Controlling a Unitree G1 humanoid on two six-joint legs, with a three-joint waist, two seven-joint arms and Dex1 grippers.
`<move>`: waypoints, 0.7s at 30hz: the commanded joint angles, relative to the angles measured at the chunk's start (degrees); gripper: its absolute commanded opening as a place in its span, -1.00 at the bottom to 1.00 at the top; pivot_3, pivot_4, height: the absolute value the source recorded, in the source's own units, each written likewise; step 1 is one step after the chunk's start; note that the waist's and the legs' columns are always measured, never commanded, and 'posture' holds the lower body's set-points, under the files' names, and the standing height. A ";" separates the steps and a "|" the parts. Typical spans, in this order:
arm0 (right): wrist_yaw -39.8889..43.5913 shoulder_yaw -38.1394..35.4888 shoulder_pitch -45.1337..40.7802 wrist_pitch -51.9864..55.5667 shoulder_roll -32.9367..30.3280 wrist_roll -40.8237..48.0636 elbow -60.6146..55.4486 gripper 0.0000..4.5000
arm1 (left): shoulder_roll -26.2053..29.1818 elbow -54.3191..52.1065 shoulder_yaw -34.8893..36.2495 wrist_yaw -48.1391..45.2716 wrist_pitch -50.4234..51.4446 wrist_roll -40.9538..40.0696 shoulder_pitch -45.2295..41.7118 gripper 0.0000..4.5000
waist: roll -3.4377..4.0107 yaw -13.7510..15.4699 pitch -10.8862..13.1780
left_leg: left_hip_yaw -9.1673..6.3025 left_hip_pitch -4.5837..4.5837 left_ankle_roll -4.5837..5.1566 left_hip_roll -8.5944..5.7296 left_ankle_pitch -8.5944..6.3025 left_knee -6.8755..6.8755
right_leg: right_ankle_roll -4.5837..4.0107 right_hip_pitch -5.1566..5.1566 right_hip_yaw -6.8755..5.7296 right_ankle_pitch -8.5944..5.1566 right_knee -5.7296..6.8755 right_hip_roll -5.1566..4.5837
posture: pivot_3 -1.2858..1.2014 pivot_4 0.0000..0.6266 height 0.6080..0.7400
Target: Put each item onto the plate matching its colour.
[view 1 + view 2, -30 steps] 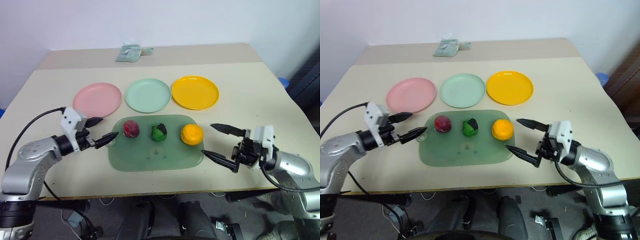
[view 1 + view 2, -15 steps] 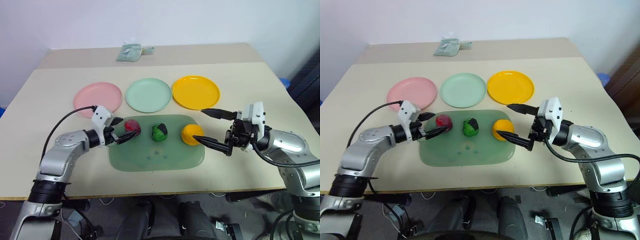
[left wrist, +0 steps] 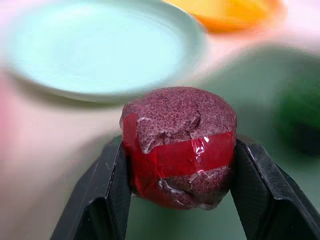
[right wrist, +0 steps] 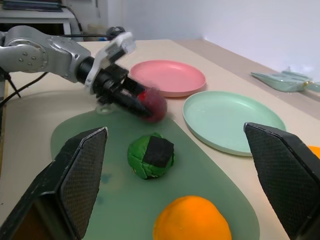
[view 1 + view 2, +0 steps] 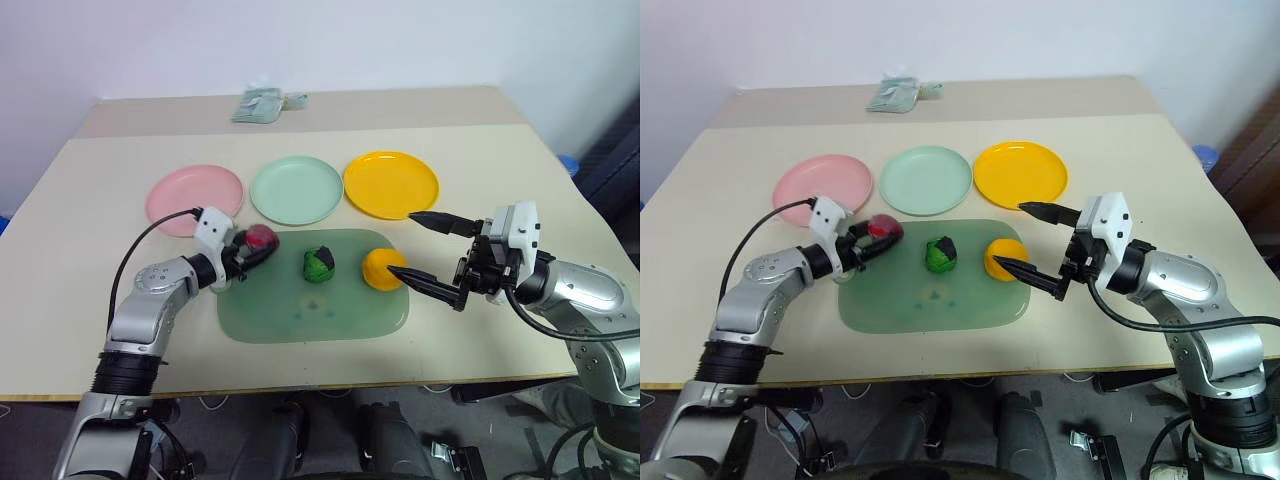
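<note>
On the beige worktop (image 5: 90, 260), left pincer (image 5: 252, 251) has just clamped the dark red lump (image 5: 262, 238) at the green mat's (image 5: 310, 315) corner, ready for the pink plate (image 5: 190, 196); right pincer (image 5: 433, 253) gapes wide by the orange lump (image 5: 381, 268)

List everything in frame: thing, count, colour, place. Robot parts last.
table: 1, beige, carries everything.
mat: 1, translucent green, near the table's front middle.
pink plate: 1, behind the mat, on the left.
mint plate: 1, pale green, middle of the row.
yellow-orange plate: 1, on the right of the row.
red lump: 1, dark red, at the mat's back left corner.
green lump: 1, green with dark patches, mid-mat.
orange lump: 1, on the mat's right part.
packet: 1, pale green, at the table's far edge.
left gripper: 1, black fingers, shut on the red lump.
right gripper: 1, black fingers, open beside the orange lump.
</note>
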 commanded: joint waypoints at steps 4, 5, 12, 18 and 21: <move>-1.34 2.03 -3.71 -1.83 2.01 -0.85 0.25 1.00 | -1.73 2.99 10.28 21.11 4.10 3.54 -9.31 0.04 | -0.12 -0.28 0.06 | 0.00 0.00 0.00 -0.04 0.00 0.00 | 0.18 0.01 0.00 0.10 0.01 0.02 | 0.03 -0.52 1.00; -1.33 2.47 -4.18 -2.19 2.34 -1.16 0.79 1.00 | -2.04 4.91 11.68 24.78 3.38 4.60 -10.54 0.04 | -0.12 -0.33 0.06 | 0.01 0.00 -0.01 -0.04 -0.01 0.00 | 0.19 0.00 0.00 0.11 0.01 0.02 | 0.03 -0.52 1.00; -0.70 5.08 -7.57 -4.69 4.47 -3.40 5.07 1.00 | -2.62 14.50 13.22 35.23 2.38 8.57 -13.82 0.98 | -0.16 -0.15 0.07 | 0.01 0.00 -0.03 -0.07 -0.01 0.03 | 0.23 -0.02 0.02 0.20 0.05 0.05 | 0.03 -0.52 1.00; -1.80 7.72 -10.48 -5.42 6.41 -5.69 6.68 1.00 | -2.72 10.12 11.85 30.69 2.69 7.46 -10.73 0.98 | -0.22 -0.25 0.07 | 0.00 0.00 -0.04 -0.08 -0.01 0.05 | 0.24 0.00 0.02 0.27 0.05 0.05 | 0.03 -0.52 1.00; -3.41 9.73 -11.58 -4.64 7.71 -7.16 6.28 1.00 | -2.84 5.10 12.93 21.74 -3.42 2.77 -6.52 0.98 | -0.21 -0.53 0.06 | 0.01 0.00 -0.06 -0.06 -0.01 0.01 | 0.22 -0.07 0.06 0.28 0.06 0.06 | 0.03 -0.52 1.00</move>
